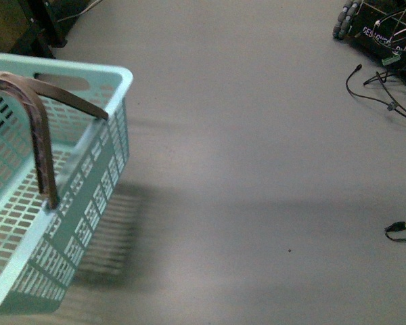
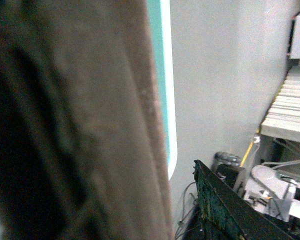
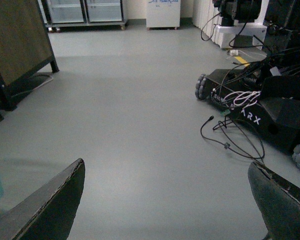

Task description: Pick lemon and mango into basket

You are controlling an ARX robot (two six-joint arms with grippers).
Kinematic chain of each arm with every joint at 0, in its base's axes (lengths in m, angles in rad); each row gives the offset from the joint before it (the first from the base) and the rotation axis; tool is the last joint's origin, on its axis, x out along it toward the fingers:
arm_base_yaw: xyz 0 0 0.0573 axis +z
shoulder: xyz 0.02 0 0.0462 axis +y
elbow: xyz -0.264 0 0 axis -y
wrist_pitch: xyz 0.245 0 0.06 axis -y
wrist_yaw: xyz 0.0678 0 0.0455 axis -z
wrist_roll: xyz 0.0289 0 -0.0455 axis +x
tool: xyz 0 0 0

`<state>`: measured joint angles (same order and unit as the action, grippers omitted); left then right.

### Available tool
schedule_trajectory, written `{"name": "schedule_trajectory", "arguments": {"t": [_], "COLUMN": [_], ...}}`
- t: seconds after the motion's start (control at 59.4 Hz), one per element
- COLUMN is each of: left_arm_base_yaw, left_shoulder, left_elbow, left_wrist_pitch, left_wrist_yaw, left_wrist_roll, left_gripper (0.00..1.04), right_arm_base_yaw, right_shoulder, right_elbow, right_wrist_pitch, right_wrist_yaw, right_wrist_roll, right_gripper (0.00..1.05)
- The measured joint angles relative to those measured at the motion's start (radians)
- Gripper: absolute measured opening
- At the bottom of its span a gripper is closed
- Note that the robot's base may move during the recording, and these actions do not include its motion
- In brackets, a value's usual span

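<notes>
The basket hangs tilted above the floor on the robot's left. I can't tell whether the left claw grips its handle. The right claw gapes empty. Neither lemon nor mango shows, so finding them likely comes next.

White "ARX" lettering on side of black wheeled robot base, seen in right wrist view. Partial white lettering on black chassis at upper right of front view, too blurred to read. Blue print on white cabinet far back, illegible.
</notes>
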<state>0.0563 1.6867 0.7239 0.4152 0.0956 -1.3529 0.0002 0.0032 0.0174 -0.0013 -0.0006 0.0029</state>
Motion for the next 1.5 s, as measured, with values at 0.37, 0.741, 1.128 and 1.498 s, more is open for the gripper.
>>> {"name": "schedule_trajectory", "arguments": {"t": [0.37, 0.741, 1.128, 1.498], "left_arm_base_yaw": [0.071, 0.032, 0.034, 0.034], "left_shoulder": [-0.542, -0.811, -0.806, -0.805], "left_elbow": [-0.07, 0.078, 0.082, 0.082], "left_wrist_pitch": [-0.34, -0.648, -0.648, -0.648], "left_wrist_yaw": [0.078, 0.073, 0.065, 0.063], "left_wrist_roll": [-0.068, -0.077, -0.067, -0.067], "left_gripper": [0.29, 0.29, 0.29, 0.28], "right_arm_base_yaw": [0.0, 0.0, 0.0, 0.0], "right_shoulder": [0.0, 0.0, 0.0, 0.0], "right_elbow": [0.0, 0.0, 0.0, 0.0], "right_wrist_pitch": [0.0, 0.0, 0.0, 0.0], "right_wrist_yaw": [0.0, 0.0, 0.0, 0.001], "right_wrist_roll": [0.0, 0.0, 0.0, 0.0], "right_gripper": [0.96, 0.96, 0.96, 0.96]}}
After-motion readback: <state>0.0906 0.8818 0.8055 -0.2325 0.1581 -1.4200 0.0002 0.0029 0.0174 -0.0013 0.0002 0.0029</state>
